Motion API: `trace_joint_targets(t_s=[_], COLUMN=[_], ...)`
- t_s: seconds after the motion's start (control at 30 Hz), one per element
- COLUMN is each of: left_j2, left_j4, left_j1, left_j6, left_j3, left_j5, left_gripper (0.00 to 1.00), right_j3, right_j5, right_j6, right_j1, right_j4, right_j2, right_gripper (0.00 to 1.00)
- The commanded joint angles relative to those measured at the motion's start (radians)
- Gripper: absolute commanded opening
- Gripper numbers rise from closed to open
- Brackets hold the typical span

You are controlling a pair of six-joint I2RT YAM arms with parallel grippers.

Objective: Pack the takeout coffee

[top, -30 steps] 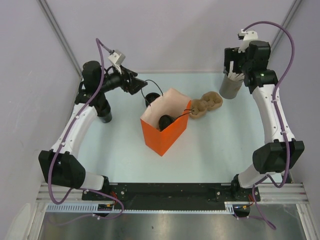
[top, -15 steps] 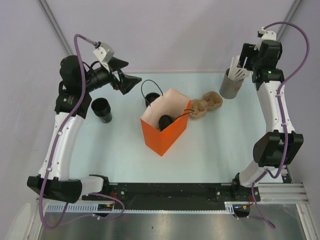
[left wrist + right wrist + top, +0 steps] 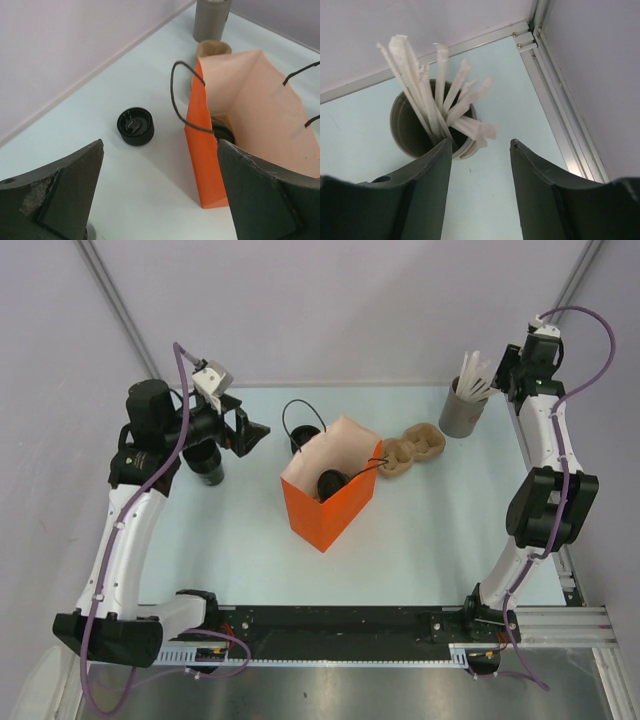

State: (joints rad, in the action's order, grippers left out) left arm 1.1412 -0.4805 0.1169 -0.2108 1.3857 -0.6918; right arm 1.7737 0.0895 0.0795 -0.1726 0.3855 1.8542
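Coffee [image 3: 330, 483] sits inside the bag [image 3: 325, 520], seemingly upright with its lid up, low against the left wall. Any reach for it would have to come down through the open top. Left gripper [image 3: 248, 430] is the nearer one. It hovers off the bag's far left, jaws spread wide and empty, and the cup lies ahead and right of them behind the orange wall. Right gripper [image 3: 481, 145] hangs well apart at the far right corner over the tub [image 3: 460, 420], jaws partly spread on nothing, with the sticks [image 3: 440, 90] just beside its left finger.
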Motion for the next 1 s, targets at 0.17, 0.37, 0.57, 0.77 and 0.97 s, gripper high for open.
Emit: trace_joint_targets(t_s=[0.17,0.37,0.57,0.77,0.97], left_j2=[-0.057,-0.058,-0.058,-0.06,-0.058], left_j4=[0.008,0.019,0.036,0.04,0.054], left_j1=[-0.023,-0.025,-0.025,-0.025,-0.025], left_j6=[-0.012,0.005,0.022,0.028,0.042], left_j3=[-0.071,-0.079,-0.093,-0.097,-0.1], left_j5=[-0.009,-0.015,-0.021,-0.018,-0.018], left_gripper=[1.0,1.0,1.0,1.0,1.0], right_j3=[0.03,-0.029,-0.037,-0.026,-0.007], right_j5=[-0.074,-0.132,-0.155,-0.276,-0.37], right_j6=[0.072,0.088,0.104,0.175,0.209], right_j1=[-0.054,-0.065,-0.082,-0.137,-0.163], right_j4=[-0.034,-0.052,-0.071,-0.086,-0.088], right_j2=[0.04,0.027,0.028,0.03,0.043], right_gripper=[0.43,0.38,0.35,0.31,0.31])
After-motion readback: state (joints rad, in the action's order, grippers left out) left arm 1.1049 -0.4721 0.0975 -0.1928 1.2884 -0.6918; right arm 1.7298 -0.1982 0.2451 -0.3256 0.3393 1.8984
